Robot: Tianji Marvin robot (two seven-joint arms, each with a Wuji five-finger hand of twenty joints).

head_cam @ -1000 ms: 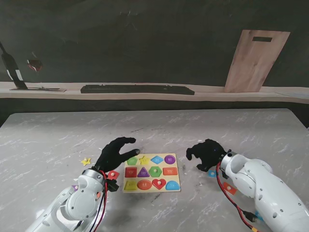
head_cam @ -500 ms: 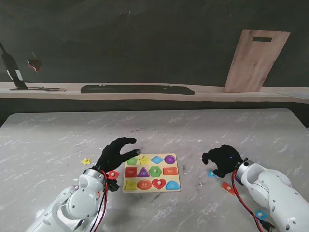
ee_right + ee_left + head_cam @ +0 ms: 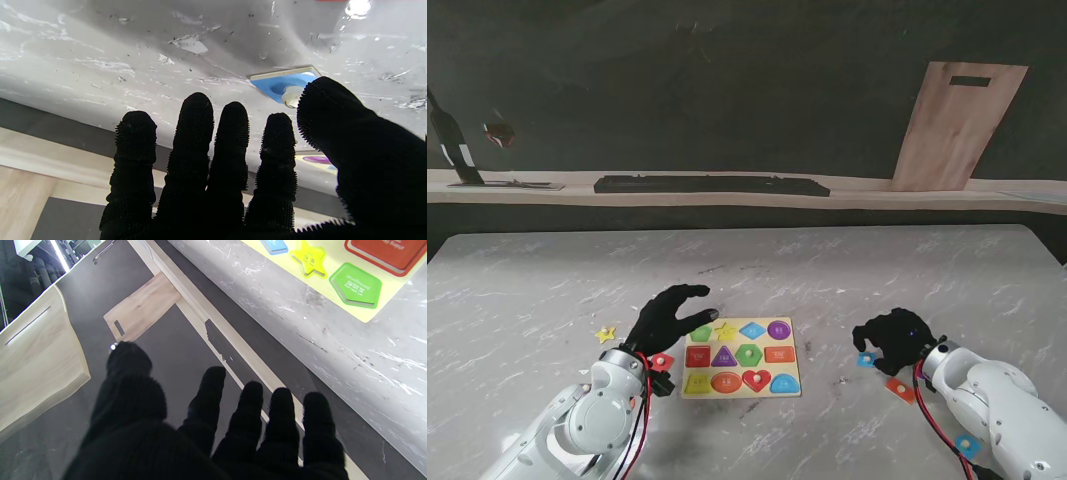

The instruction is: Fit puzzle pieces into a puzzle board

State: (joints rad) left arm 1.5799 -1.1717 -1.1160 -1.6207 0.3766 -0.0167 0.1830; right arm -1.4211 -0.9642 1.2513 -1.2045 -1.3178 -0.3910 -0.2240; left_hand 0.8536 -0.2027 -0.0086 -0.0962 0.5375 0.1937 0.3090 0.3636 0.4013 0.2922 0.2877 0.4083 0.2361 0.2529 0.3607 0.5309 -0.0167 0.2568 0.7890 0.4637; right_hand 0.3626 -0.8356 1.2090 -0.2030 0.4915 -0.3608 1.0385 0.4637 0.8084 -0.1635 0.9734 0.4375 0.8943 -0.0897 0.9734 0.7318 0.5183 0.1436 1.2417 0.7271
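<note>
Right now the black-gloved right hand (image 3: 893,338) hovers spread over a small blue puzzle piece (image 3: 865,359), holding nothing. Beside the yellow wooden puzzle board's (image 3: 741,393) left edge, the black-gloved left hand (image 3: 667,318) hovers spread, empty.

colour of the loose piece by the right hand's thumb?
Blue, with a clear knob: small flat puzzle piece, clearest in the right wrist view.

Blue piece (image 3: 283,85) — thumb partly hides it.

Both arms are showing glossy white rounded shells. The left hand (image 3: 667,315) and the right hand (image 3: 895,338) are wearing black knit gloves, the right glove's fingers (image 3: 196,133) bristling with tiny nubs. Red and black cables are running along each forearm, just behind the gloves.
</note>
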